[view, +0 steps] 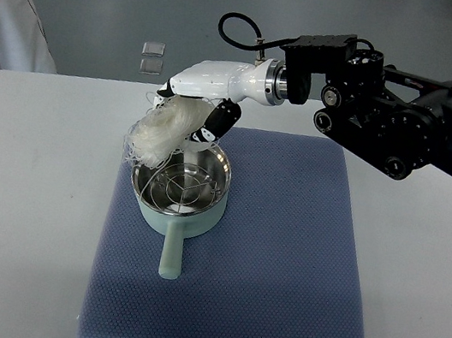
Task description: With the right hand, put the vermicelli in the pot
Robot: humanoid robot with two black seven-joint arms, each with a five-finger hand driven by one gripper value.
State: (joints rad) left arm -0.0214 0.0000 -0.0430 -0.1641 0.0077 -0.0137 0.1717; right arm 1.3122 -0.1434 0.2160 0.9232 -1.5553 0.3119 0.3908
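My right hand (195,103) reaches in from the right and is shut on a bundle of white vermicelli (161,130). The bundle hangs over the far left rim of the pot, with loose strands trailing outside it. The pot (181,186) is pale green with a steel inside and a wire rack in it. Its handle (170,253) points toward me. It stands on a blue mat (281,256). The left hand is out of view.
The mat lies on a white table (23,187). A person's white sleeve (4,19) shows at the far left edge. The black right arm (407,121) spans the upper right. Two small clear squares (152,57) lie on the floor beyond the table.
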